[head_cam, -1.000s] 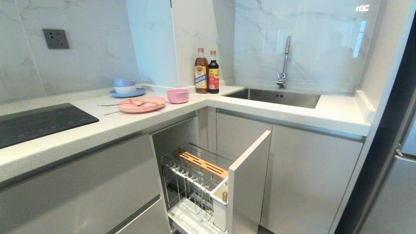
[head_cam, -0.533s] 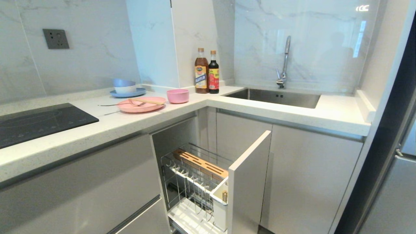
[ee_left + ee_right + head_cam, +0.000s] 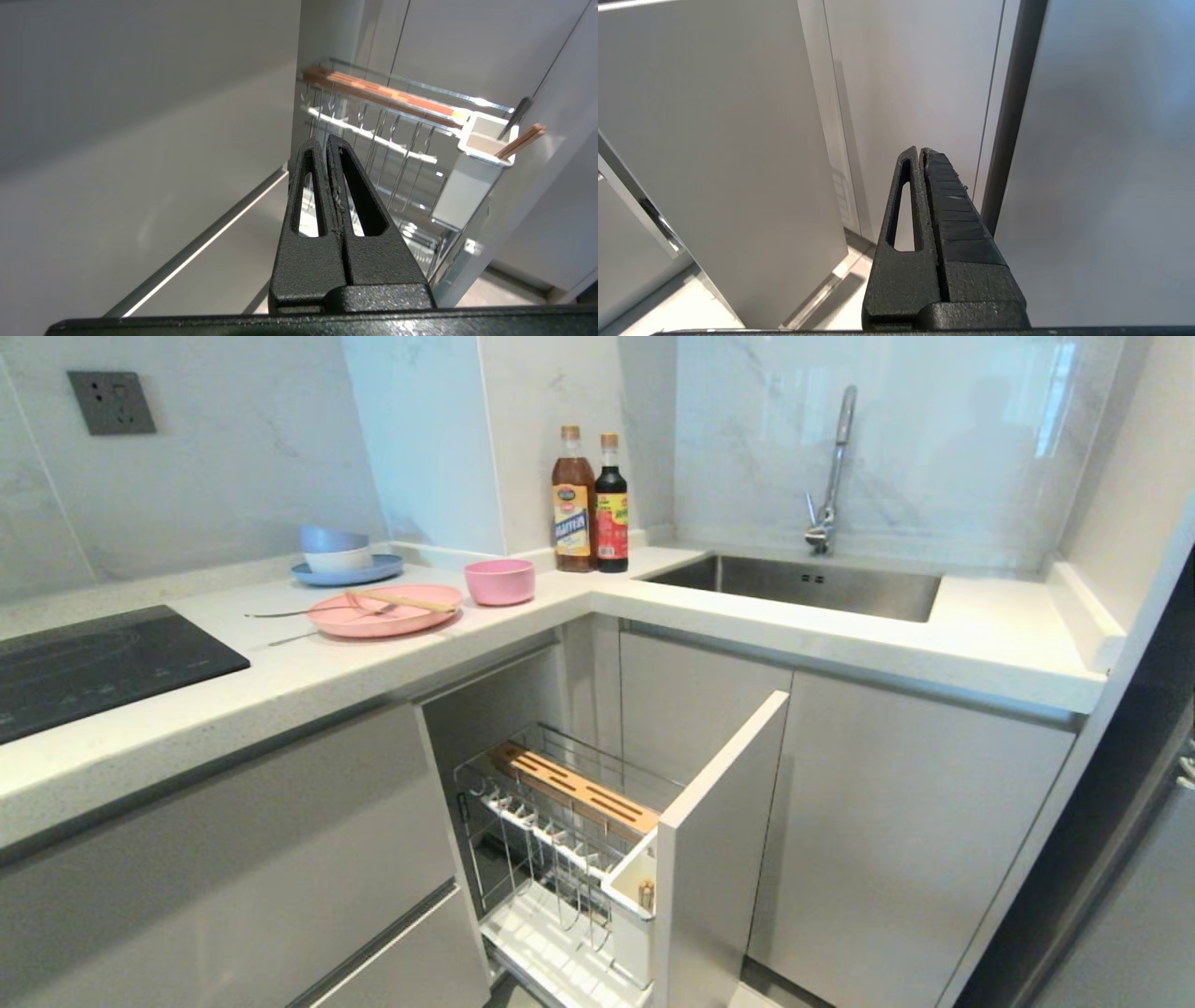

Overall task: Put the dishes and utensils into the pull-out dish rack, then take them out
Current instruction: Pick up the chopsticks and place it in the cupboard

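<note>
- Your left pincer [image 3: 326, 140] is pressed together, empty, low beside the pulled-out dish rack [image 3: 560, 840].
- Your right pincer [image 3: 920, 151] is together too, empty, facing cabinet doors.
- Pink plate [image 3: 373, 616] on the bench [image 3: 794, 625], chopsticks [image 3: 401, 600] and fork [image 3: 299, 612] lying on it; pink bowl [image 3: 499, 581] just beside.

The plate [image 3: 383, 613] and bowl [image 3: 499, 581] sit on the counter [image 3: 308, 677], above the pulled-out rack [image 3: 560, 840].
</note>
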Robot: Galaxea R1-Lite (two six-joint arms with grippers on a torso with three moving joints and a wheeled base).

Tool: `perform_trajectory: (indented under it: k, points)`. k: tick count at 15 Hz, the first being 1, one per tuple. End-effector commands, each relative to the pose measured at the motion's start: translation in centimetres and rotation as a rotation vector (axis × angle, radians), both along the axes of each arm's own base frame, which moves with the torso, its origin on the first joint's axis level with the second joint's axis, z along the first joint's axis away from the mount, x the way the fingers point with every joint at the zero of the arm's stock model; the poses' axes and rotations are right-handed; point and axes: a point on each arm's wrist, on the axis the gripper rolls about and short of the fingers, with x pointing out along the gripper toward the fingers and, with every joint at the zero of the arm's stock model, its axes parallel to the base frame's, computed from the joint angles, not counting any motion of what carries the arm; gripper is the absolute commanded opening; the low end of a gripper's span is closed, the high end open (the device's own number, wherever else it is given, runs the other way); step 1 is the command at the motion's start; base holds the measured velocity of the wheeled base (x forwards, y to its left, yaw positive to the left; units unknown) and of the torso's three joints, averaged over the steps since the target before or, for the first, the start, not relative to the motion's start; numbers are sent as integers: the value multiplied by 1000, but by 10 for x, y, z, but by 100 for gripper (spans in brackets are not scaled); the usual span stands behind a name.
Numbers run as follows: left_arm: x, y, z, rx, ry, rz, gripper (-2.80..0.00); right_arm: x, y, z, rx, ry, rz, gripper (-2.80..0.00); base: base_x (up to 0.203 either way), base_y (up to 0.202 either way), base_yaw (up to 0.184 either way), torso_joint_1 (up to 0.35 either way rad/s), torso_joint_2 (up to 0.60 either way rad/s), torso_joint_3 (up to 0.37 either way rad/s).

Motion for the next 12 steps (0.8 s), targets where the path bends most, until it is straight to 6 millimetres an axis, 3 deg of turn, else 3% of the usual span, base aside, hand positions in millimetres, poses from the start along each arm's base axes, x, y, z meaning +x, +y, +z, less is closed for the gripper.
perform_trajectory:
  k: [1,12]
  points:
    - [0,0,0,-1,1,-1,-280,0,0,0,0,1,1,-280,0,0,0,-1,2,-189]
    - [0,0,0,0,1,-1,-280,0,0,0,0,1,1,-280,0,0,0,3,3,-198]
